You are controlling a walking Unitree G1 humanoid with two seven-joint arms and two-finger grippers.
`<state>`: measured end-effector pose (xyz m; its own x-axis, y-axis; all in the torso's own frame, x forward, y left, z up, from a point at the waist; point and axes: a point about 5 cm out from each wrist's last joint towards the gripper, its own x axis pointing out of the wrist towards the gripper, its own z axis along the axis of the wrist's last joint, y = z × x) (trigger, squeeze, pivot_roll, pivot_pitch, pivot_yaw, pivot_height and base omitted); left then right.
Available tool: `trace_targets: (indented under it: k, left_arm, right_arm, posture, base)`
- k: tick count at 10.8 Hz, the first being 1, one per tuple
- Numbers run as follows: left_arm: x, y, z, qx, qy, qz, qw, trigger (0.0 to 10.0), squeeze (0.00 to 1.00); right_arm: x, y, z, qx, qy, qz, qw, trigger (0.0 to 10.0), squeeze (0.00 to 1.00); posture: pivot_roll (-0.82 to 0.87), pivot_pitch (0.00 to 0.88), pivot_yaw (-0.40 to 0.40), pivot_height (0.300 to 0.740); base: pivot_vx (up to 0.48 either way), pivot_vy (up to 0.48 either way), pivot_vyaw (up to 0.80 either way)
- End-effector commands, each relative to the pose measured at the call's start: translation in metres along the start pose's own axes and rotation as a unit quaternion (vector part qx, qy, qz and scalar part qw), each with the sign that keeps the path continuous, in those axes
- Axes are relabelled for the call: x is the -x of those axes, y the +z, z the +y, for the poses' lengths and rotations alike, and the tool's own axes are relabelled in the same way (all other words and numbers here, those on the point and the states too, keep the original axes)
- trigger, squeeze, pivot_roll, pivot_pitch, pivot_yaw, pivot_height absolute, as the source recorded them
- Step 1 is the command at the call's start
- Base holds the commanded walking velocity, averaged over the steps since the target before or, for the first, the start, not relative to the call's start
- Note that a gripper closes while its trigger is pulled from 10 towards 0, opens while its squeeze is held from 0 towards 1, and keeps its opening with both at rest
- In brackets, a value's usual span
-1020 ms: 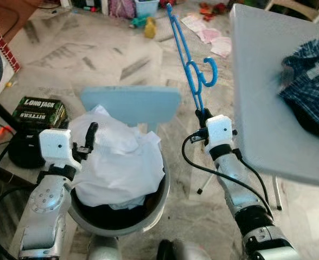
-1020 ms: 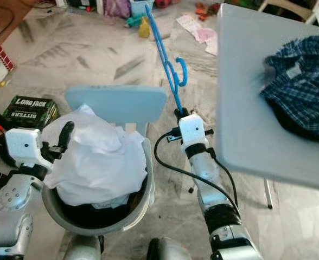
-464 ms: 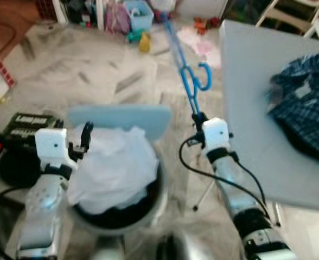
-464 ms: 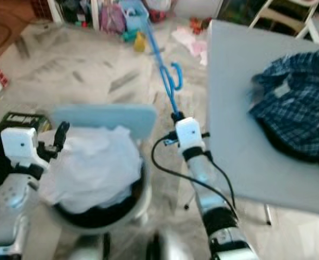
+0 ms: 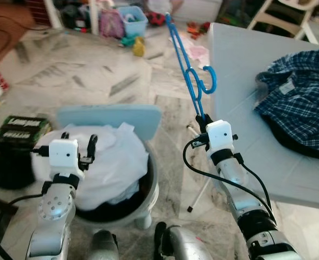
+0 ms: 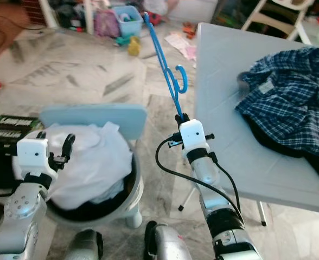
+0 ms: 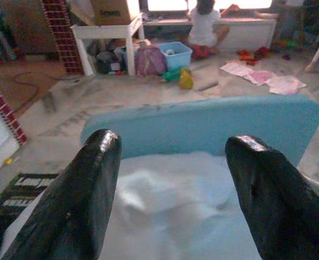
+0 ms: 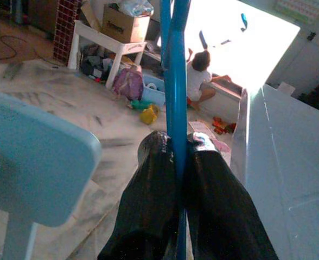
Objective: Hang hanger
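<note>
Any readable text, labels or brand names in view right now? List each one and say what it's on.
White lettering on the dark box on the floor left of the laundry basket: too blurred to read.
Print on the cardboard box on the white bench: too small to read.
Nothing readable on the blue hanger or plaid shirt.

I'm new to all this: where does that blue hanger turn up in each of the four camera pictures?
Left eye view: blue hanger rises from the right gripper, beside the grey table.
Right eye view: same, upper middle.
Left wrist view: not in it.
Right wrist view: runs up the middle, clamped between the black fingers.
Shared landmark: the light blue chair back.
</note>
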<state>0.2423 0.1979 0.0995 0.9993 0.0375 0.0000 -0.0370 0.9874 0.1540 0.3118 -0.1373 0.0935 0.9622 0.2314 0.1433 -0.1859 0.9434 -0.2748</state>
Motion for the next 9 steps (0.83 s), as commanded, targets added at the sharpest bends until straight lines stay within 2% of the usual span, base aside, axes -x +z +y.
trace_targets:
  k: [1, 2, 3, 4, 5, 7, 8, 9]
  left_arm:
    - [0.002, -0.003, 0.000, -0.006, 0.004, 0.006, 1.000, 10.0, 0.00]
    - [0.002, -0.005, 0.003, -0.025, 0.018, 0.010, 0.999, 10.0, 0.00]
    - [0.001, -0.012, 0.015, -0.004, 0.049, 0.033, 0.998, 10.0, 0.00]
    - [0.000, -0.012, 0.017, -0.013, 0.044, 0.034, 0.998, 10.0, 0.00]
    - [-0.007, -0.010, 0.023, -0.008, 0.041, 0.036, 0.998, 10.0, 0.00]
    - [-0.034, -0.009, 0.038, 0.009, 0.049, 0.044, 0.998, 10.0, 0.00]
    - [-0.040, -0.010, 0.040, 0.023, 0.055, 0.044, 0.997, 10.0, 1.00]
    - [-0.047, -0.005, 0.036, 0.033, 0.048, 0.032, 0.998, 10.0, 1.00]
  right_arm:
    - [0.003, -0.002, -0.005, 0.004, -0.005, 0.003, 1.000, 10.0, 0.00]
    - [0.003, -0.002, -0.005, 0.005, -0.004, 0.004, 1.000, 10.0, 0.00]
    - [0.005, -0.003, -0.005, 0.006, -0.003, 0.006, 1.000, 10.0, 0.00]
    - [0.007, -0.003, -0.005, 0.007, -0.002, 0.006, 1.000, 10.0, 0.00]
    - [0.010, -0.004, -0.007, 0.009, 0.000, 0.008, 1.000, 10.0, 0.00]
    - [0.020, -0.002, -0.012, 0.018, 0.006, 0.008, 1.000, 10.0, 0.00]
    - [0.024, -0.001, -0.015, 0.022, 0.007, 0.009, 1.000, 10.0, 0.00]
    - [0.033, -0.001, -0.021, 0.031, 0.005, 0.015, 0.999, 10.0, 0.00]
  posture:
    - [0.13, 0.183, -0.117, 0.740]
    - [0.13, 0.187, -0.117, 0.740]
    - [0.13, 0.194, -0.120, 0.740]
    - [0.12, 0.206, -0.124, 0.740]
    - [0.11, 0.222, -0.132, 0.740]
    - [0.06, 0.265, -0.155, 0.740]
    - [0.04, 0.276, -0.161, 0.740]
    - [0.00, 0.295, -0.167, 0.740]
  base:
    - [0.000, 0.000, 0.00]
    - [0.000, 0.000, 0.00]
    - [0.000, 0.000, 0.00]
    - [0.000, 0.000, 0.00]
    - [0.000, 0.000, 0.00]
    - [0.000, 0.000, 0.00]
    - [0.000, 0.000, 0.00]
    - [0.000, 0.000, 0.00]
